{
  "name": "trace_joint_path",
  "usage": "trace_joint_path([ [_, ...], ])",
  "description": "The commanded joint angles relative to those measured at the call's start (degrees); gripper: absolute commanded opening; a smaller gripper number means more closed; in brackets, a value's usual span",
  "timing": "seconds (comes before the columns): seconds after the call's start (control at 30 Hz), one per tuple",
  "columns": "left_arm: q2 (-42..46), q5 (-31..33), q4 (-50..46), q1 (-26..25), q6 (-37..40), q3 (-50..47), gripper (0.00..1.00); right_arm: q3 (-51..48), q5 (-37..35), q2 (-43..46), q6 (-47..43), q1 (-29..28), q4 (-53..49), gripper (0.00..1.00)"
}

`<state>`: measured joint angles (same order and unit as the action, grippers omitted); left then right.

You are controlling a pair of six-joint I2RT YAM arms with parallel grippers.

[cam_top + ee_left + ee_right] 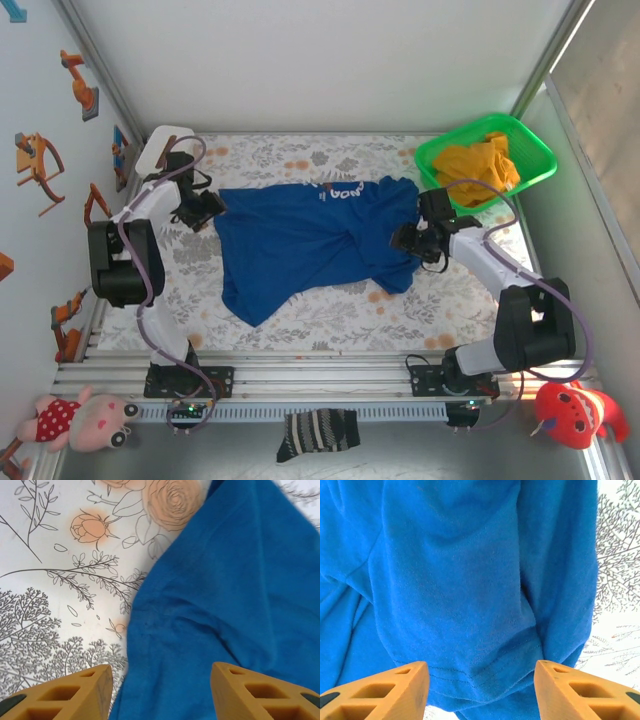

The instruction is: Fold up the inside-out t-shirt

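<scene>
The inside-out t-shirt (310, 240) is royal blue with white lettering near its far edge. It lies rumpled across the middle of the floral table cover. My left gripper (212, 208) stands open at the shirt's left edge, and blue cloth (210, 605) lies below and between its orange fingers (75, 695), apart from them. At the shirt's right side my right gripper (408, 240) is open too. A stitched hem of the shirt (470, 630) spreads under its spread fingers (580, 690), which hold nothing.
A green basket (440, 150) with a yellow-orange garment (485, 165) stands at the back right corner. The floral cover (60, 580) lies bare to the left of the shirt. Soft toys and a striped sock lie past the near rail.
</scene>
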<state>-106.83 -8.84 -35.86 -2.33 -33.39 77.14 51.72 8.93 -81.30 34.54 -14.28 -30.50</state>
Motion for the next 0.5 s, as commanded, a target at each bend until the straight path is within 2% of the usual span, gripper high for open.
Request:
trace_joint_path([
  [0.0, -1.31, 1.27, -1.21, -0.26, 1.71, 0.81, 0.52, -1.45, -2.31, 0.03, 0.98, -1.09, 1.54, 0.57],
  [0.2, -2.70, 1.46, -0.82, -0.35, 1.79, 1.18, 0.52, -1.89, -2.32, -3.09, 1.47, -1.47, 3.65, 0.56],
  [0.33, -3.37, 1.80, -0.79, -0.35, 2.01, 1.52, 0.50, -0.79, -0.82, -5.91, 1.52, -1.71, 5.02, 0.49],
  [0.37, -3.54, 1.83, -0.66, -0.34, 2.08, 1.50, 0.49, -0.50, -0.46, -6.26, 1.55, -1.71, 5.22, 0.42],
  [0.47, -4.15, 1.72, -0.53, -0.36, 2.04, 1.78, 0.46, 0.26, -0.14, -6.18, 1.49, -1.69, 5.03, 0.09],
])
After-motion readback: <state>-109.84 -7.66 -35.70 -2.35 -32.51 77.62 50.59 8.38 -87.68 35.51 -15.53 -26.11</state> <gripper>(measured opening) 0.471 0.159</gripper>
